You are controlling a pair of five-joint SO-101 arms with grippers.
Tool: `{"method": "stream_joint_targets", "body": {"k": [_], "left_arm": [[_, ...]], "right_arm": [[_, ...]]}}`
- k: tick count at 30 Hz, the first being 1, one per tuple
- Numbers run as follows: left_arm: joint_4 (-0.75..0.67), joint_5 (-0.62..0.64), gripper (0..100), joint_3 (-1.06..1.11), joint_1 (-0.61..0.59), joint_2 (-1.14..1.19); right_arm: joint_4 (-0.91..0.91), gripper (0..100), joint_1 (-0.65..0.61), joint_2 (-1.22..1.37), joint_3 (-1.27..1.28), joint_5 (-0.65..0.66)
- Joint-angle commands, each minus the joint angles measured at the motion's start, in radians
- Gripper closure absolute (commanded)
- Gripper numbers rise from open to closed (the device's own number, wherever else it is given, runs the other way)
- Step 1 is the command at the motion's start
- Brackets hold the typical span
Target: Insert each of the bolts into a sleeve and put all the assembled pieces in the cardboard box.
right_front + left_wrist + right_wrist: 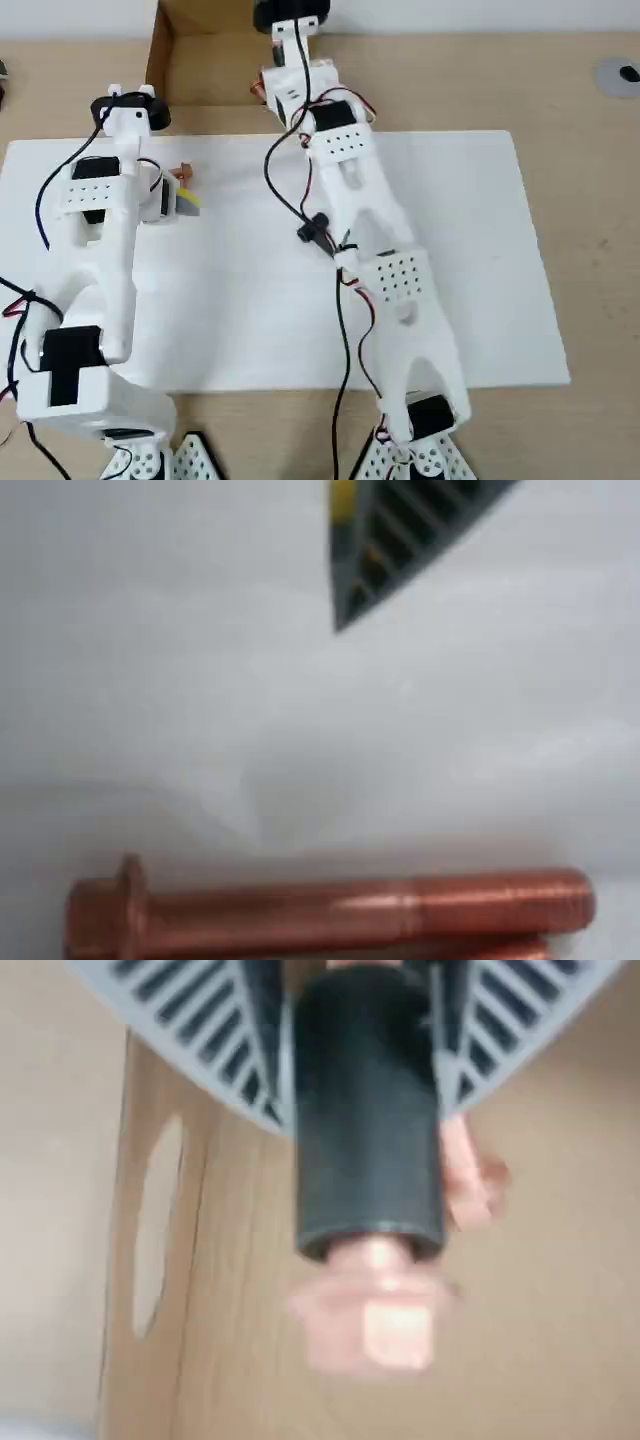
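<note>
A white mat (pixel 250 300) covers most of the table (pixel 590 200). The cardboard box (pixel 205 70) sits just off the mat at 11 o'clock. The right gripper (pixel 365 1080) hangs inside the box, clamped on a black sleeve (pixel 368 1140). A copper bolt (pixel 375 1325) pokes its head out of the sleeve's end. The left gripper (pixel 182 198) sits low over the mat at 10 o'clock; I cannot tell whether it is apart or together. Two loose bolts (pixel 330 910) lie side by side on the mat near it.

Your desk (pixel 590 200) is light wood with a big white sheet (pixel 230 320) laid flat over most of it. There's a round grey disc (pixel 616 76) set into the wood by the far right corner. A pale strip (pixel 480 15) runs along the far edge. The lighting's even and the shadows are soft.
</note>
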Motion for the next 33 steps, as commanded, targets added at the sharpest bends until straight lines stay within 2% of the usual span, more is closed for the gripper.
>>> {"method": "stream_joint_targets", "body": {"k": [1, 6, 13, 20, 24, 28, 33], "left_arm": [[0.031, 0.002, 69, -0.051, 0.014, -0.015], [0.068, 0.0, 69, -0.041, 0.064, -0.079], [0.068, 0.003, 73, 0.04, 0.153, -0.24], [0.061, 0.008, 73, 0.133, 0.12, -0.308], [0.063, 0.057, 73, 0.135, 0.061, -0.34], [0.072, 0.089, 73, 0.143, 0.054, -0.346], [0.147, 0.11, 73, 0.137, 0.057, -0.364]], "right_arm": [[-0.057, 97.0, 0.027, 0.004, -0.076, -0.003], [-0.061, 83.6, 0.031, 0.025, -0.076, -0.006], [0.009, 83.2, 0.033, 0.027, -0.145, -0.006], [0.16, 83.2, 0.042, 0.025, -0.24, -0.008], [0.384, 83.2, 0.036, 0.024, -0.383, -0.008], [0.718, 83.2, 0.004, 0.001, -0.605, -0.008], [1.105, 83.2, -0.007, -0.272, -0.579, 0.029]]}}
